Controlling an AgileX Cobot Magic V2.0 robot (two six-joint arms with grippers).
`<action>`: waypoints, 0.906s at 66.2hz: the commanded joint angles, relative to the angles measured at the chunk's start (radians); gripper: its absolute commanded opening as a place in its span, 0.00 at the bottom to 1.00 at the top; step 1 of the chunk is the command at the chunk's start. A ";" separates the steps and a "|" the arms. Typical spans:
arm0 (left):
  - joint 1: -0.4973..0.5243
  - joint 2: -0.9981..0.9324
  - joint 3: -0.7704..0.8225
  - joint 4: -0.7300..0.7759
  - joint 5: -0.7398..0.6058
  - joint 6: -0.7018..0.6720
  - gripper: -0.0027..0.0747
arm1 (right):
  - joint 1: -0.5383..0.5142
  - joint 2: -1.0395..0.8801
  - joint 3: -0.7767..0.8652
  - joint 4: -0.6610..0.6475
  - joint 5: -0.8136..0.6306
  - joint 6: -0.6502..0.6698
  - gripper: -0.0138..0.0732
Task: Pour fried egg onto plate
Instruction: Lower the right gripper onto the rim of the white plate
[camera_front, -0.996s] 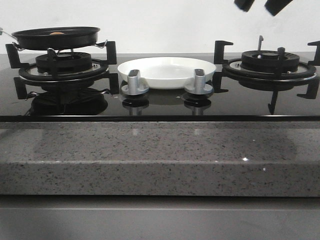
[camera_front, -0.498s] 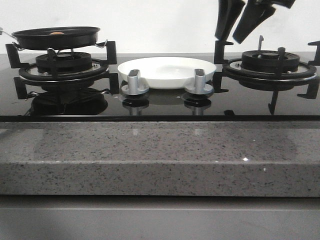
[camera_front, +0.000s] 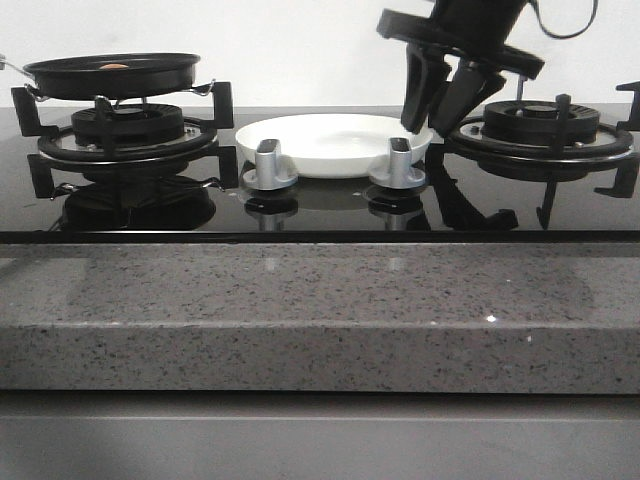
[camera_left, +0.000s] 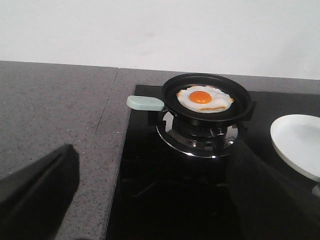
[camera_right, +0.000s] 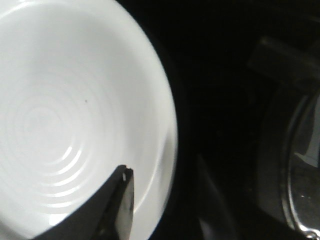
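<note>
The fried egg (camera_left: 204, 98), off-white with an orange yolk, lies in a black pan (camera_left: 235, 111) with a pale green handle (camera_left: 145, 103) on the left burner. In the front view only a sliver of the egg (camera_front: 113, 66) shows above the pan (camera_front: 112, 75). The white plate (camera_front: 335, 140) sits empty between the burners. My right gripper (camera_front: 432, 122) is open and straddles the plate's right rim: one finger (camera_right: 119, 205) is over the plate (camera_right: 75, 110), the other outside it. My left gripper (camera_left: 155, 210) is open and empty, well short of the pan.
Two silver stove knobs (camera_front: 268, 165) (camera_front: 398, 163) stand in front of the plate. The right burner grate (camera_front: 540, 125) is just right of my right gripper. A grey stone counter (camera_left: 55, 110) lies beside the black glass hob (camera_front: 320, 215).
My right gripper has come down from the upper right and moved left to the plate's right rim. The pan, egg and plate have not moved.
</note>
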 joint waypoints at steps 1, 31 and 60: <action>0.001 0.011 -0.034 -0.006 -0.073 -0.001 0.81 | 0.000 -0.049 -0.033 0.048 0.100 -0.003 0.53; 0.001 0.011 -0.034 -0.006 -0.073 -0.001 0.81 | 0.000 -0.028 -0.033 0.067 0.101 -0.003 0.24; 0.001 0.011 -0.034 -0.006 -0.073 -0.001 0.81 | 0.000 -0.048 -0.035 0.068 0.072 0.029 0.08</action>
